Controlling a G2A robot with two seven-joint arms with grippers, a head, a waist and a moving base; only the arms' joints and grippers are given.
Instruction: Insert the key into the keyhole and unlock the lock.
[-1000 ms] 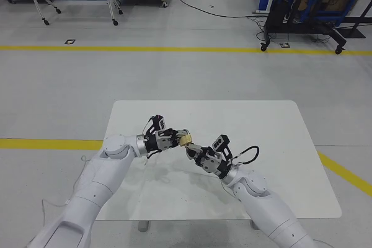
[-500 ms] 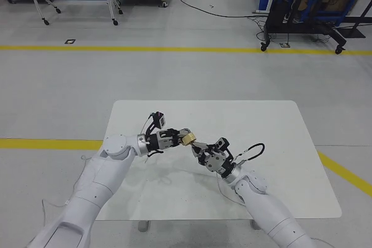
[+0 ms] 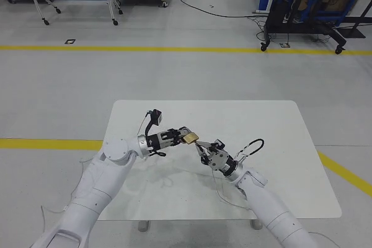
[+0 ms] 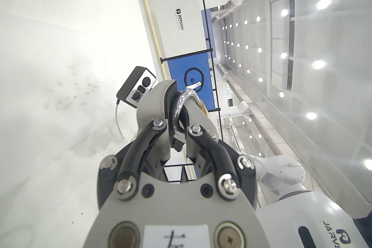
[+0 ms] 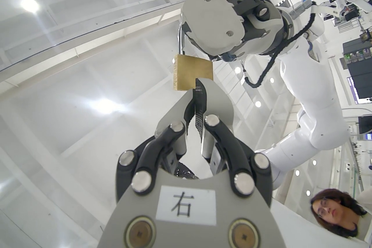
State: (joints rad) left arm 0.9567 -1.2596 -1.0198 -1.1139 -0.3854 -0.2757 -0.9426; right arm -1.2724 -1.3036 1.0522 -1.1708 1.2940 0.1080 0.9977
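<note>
One brass lock [image 3: 191,137] hangs at mid-frame above the white counter [image 3: 279,124], its shackle clamped in the left hand [image 3: 180,136]. The right hand [image 3: 199,144], pinched closed, touches the lock's edge opposite the shackle

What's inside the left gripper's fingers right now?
The lock's silver shackle, pinched in the left gripper. Its fingers hide part of the shackle; the brass body pokes out beyond.
</note>
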